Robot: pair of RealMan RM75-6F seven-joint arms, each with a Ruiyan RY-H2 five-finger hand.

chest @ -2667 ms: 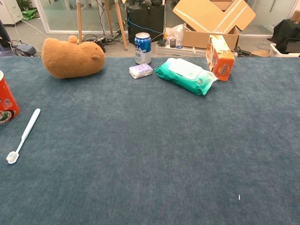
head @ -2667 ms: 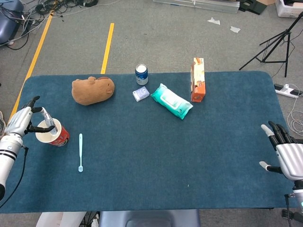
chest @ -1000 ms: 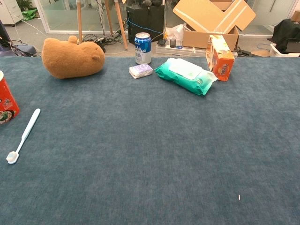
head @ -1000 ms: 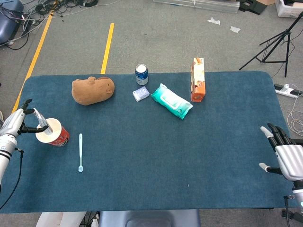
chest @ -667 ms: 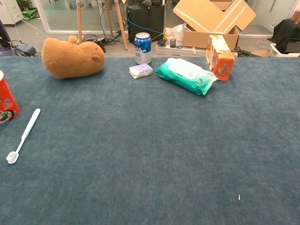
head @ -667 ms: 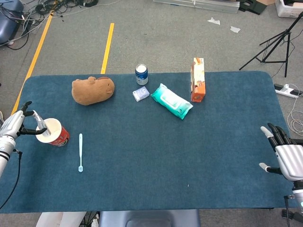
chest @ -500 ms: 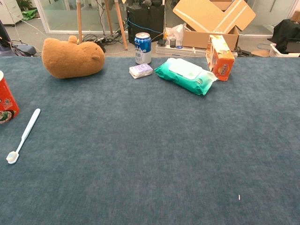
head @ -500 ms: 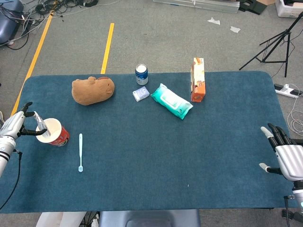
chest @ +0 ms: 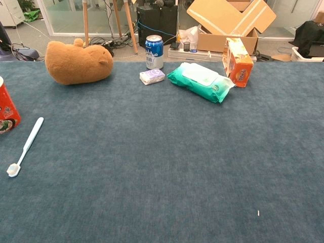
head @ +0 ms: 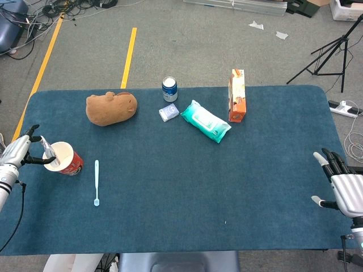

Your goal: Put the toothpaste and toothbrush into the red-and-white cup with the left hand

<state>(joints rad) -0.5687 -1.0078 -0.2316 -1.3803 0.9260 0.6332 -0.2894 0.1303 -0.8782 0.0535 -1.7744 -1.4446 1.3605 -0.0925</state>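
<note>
A large table (head: 227, 181) covered in dark blue-green cloth fills both views. Along its far side, from left to right, lie a brown plush animal (head: 111, 108), a blue and white drink can (head: 169, 89) standing upright, a small pale packet (head: 168, 112) just in front of the can, a green pack of wet wipes (head: 205, 121) lying flat at an angle, and an orange carton (head: 237, 96) standing on edge.

At the right edge of the table, near the front, the right hand (head: 346, 190) holds nothing, its dark fingers spread apart and pointing away from the robot.

At the left edge, the red-and-white cup (head: 62, 158) stands upright with its mouth open. The toothpaste (head: 49, 151), a small silvery tube, is tilted, its lower end in the cup's mouth. The left hand (head: 17, 151) is just beside the cup on its left, its fingertips at the tube and the rim in the image; whether they touch the tube cannot be told from the head view, and the chest view does not show this hand.

The toothbrush (head: 96, 182), pale blue, lies flat on the table just to the right of the cup, apart from it, with its bristle head toward the front edge.
</note>
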